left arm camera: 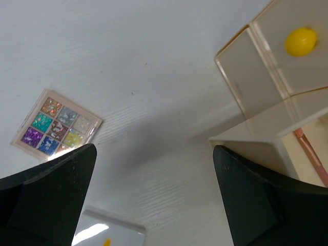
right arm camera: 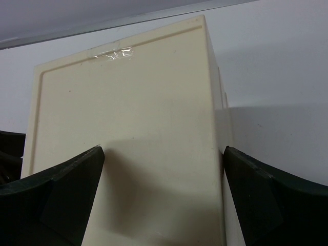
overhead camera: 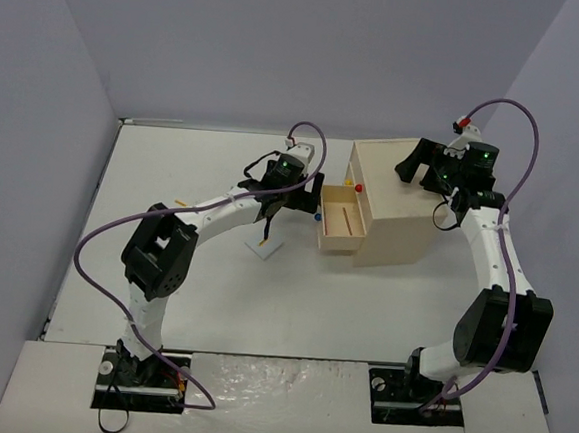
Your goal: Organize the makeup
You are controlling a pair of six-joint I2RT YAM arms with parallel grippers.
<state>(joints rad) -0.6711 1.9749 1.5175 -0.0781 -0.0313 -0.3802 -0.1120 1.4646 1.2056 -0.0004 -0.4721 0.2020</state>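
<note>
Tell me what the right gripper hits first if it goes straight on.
The drawer box: its beige panel sits dead ahead of the open right gripper. It looks near, but depth is unclear.

The white tabletop (overhead camera: 213,301) carried a beige drawer box (overhead camera: 395,210), a nine-colour eyeshadow palette (left arm camera: 56,125) lying flat, and a white square card (overhead camera: 265,247), possibly bearing something small and yellow.

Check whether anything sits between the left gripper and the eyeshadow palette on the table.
Nothing visible does. The left gripper hangs open, and only bare tabletop lies between it and the palette lying flat nearby.
</note>
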